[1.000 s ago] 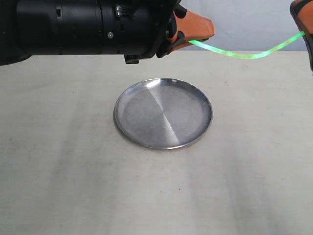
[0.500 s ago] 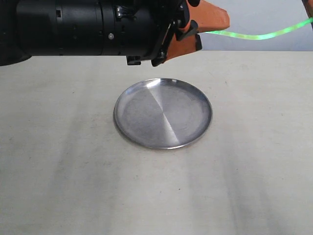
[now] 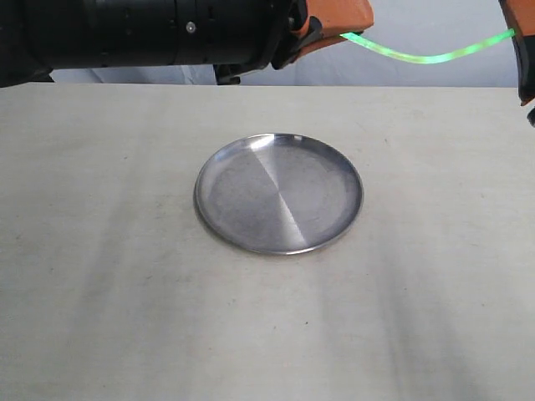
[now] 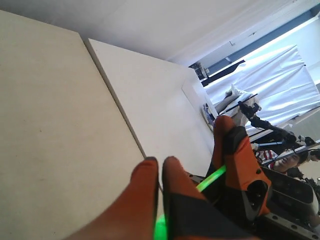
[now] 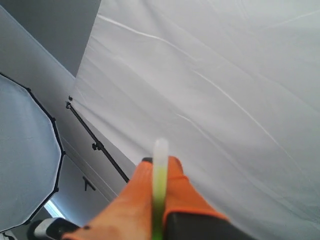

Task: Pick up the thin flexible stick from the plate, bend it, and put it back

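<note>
Within the last second both arms have risen, and the thin glowing yellow-green plastic stick [image 3: 426,58] has stayed in a shallow sagging arc. The orange-fingered left gripper [image 3: 338,32] is clenched on one end and the orange-fingered right gripper [image 3: 518,38] on the other, so the bending looks largely done and the return is still to come. The round brushed-steel plate [image 3: 201,209] lies bare well below the stick, with open beige tabletop [image 3: 100,292] on every side for a descent, though the right gripper sits at the very edge of the exterior view.
</note>
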`<state>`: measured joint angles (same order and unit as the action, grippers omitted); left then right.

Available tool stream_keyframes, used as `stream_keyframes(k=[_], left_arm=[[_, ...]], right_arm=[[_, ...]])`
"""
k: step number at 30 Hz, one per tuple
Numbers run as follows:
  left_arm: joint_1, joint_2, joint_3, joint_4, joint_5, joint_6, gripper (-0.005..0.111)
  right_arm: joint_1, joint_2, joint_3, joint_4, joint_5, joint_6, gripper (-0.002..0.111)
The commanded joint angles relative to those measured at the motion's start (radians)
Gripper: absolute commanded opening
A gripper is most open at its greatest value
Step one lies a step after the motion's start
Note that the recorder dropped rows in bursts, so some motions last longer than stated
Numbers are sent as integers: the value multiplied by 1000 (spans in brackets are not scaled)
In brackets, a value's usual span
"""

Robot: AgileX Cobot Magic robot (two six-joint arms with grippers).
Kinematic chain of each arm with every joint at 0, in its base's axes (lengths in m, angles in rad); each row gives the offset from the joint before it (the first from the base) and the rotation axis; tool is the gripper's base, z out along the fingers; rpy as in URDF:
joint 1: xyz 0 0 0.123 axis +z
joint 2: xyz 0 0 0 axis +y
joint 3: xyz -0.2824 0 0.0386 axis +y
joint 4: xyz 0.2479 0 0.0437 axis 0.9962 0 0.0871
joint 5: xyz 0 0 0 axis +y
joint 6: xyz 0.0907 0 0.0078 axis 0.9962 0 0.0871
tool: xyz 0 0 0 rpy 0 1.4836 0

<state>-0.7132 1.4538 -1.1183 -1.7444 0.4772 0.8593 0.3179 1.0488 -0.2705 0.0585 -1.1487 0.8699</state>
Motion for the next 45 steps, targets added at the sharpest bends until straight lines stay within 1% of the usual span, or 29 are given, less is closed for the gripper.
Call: stream_keyframes(k=[1,4,8,15,17,21,23,26,30,38,41,45], left_arm=[[-7,0,-4,0,-26,11,0],[-7,7,-4,0,-49,19,0],[-7,7,-6,0,-56,47,0],[-7,7,5,0,-79,90,0],[-7,7,28,0,-79,93,0],[-7,-6,64,0,-97,93,0],[-7,-29,70,0,-126,109,0],[-7,-75,77,0,-165,139,0],[-7,-115,104,0,-168,154,0],[-7,-133,167,0,-175,154,0],[-7,-143,177,0,-217,156,0],[-7,-164,177,0,-270,170,0]], right_arm=[[3,25,-4,-1,-41,4,-1],[3,25,-4,-6,-43,4,-1],[3,25,-4,-35,77,4,-1],[3,25,-6,-95,81,4,-1],[11,25,-34,-135,110,4,-1],[80,25,-105,-116,220,-93,-1],[111,27,-113,-58,256,-137,-1],[146,42,-113,-1,242,-175,-1],[193,95,-125,-3,211,-175,-1],[314,201,-186,0,200,-211,-1],[346,213,-192,14,214,-231,-1],[362,213,-192,14,256,-269,-1]])
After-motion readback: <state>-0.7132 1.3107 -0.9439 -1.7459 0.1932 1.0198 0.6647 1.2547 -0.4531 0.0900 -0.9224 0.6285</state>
